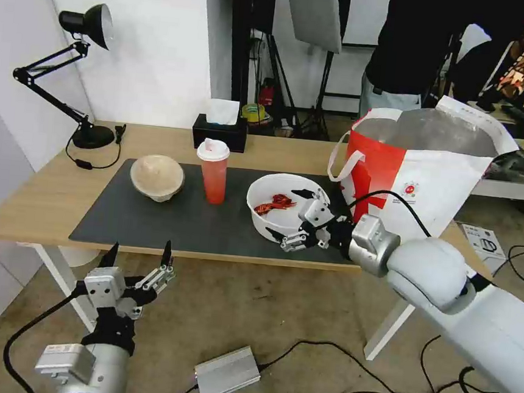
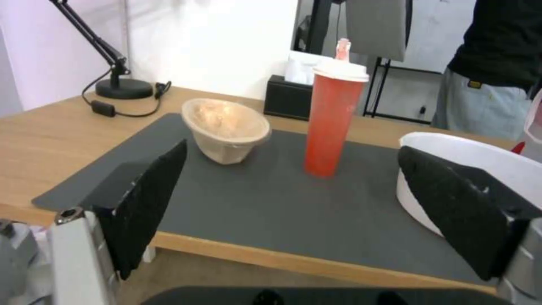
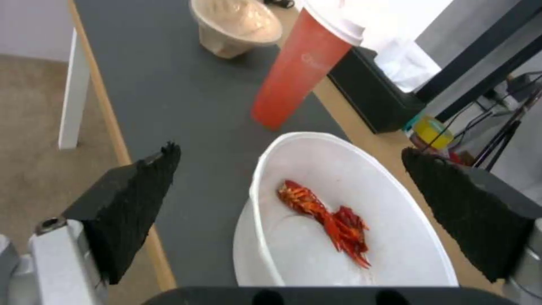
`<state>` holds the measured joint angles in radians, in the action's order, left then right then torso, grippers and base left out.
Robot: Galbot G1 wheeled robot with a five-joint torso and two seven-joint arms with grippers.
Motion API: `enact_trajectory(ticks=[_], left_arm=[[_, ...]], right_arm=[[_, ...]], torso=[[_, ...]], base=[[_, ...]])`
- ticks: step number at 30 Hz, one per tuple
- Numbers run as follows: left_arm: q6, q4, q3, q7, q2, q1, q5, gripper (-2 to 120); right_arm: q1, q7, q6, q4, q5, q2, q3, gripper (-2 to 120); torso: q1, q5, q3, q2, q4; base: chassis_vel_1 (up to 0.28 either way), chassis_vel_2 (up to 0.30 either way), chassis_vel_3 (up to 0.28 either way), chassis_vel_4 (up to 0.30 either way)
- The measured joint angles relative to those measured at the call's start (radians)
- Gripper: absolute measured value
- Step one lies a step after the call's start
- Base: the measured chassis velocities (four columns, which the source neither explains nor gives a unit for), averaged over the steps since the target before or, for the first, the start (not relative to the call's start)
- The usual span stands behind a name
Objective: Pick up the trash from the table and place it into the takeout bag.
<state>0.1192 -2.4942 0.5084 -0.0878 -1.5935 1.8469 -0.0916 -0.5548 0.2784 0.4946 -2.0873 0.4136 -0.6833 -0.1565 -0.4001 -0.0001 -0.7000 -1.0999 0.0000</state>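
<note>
The wide white bowl with red scraps sits on the dark mat of the table. My right gripper hovers open over the bowl's near right rim, one finger on each side of it. A tall red cup with a white lid stands left of the bowl. Farther left lies the beige pulp bowl. At the table's right end stands the white-and-red takeout bag, its mouth open. My left gripper waits open in front of the table's front edge.
A black tissue box stands behind the cup. A black desk lamp occupies the back left corner. Cables and a grey power brick lie on the floor. A person stands behind the bag.
</note>
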Motion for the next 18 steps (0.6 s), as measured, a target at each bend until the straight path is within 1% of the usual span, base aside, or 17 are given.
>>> enact_trajectory(ticks=[5,8,10,12,18], left_arm=[[-0.001,-0.001,0.0,0.0,0.0,0.003,0.001,100],[-0.001,-0.002,0.001,0.0,0.0,0.005,0.0,100],[-0.001,-0.002,0.001,0.0,0.0,0.006,0.001,100],[-0.001,-0.002,0.001,-0.001,0.0,0.007,0.001,100],[-0.001,0.002,-0.001,-0.002,-0.001,0.007,0.001,100]], right_arm=[[0.03,0.002,0.032,0.015,-0.025,-0.016,-0.032,100],[0.035,0.003,0.09,0.02,-0.047,-0.036,-0.041,100],[0.036,0.004,0.098,0.02,-0.05,-0.038,-0.043,100],[0.039,0.004,0.131,0.023,-0.056,-0.048,-0.049,100],[0.054,0.004,0.153,0.035,-0.058,-0.061,-0.058,100]], torso=[[0.0,0.0,0.0,0.0,0.0],[0.0,0.0,0.0,0.0,0.0],[0.0,0.0,0.0,0.0,0.0],[0.0,0.0,0.0,0.0,0.0],[0.0,0.0,0.0,0.0,0.0]], base=[[0.0,0.0,0.0,0.0],[0.0,0.0,0.0,0.0],[0.0,0.0,0.0,0.0],[0.0,0.0,0.0,0.0],[0.0,0.0,0.0,0.0]])
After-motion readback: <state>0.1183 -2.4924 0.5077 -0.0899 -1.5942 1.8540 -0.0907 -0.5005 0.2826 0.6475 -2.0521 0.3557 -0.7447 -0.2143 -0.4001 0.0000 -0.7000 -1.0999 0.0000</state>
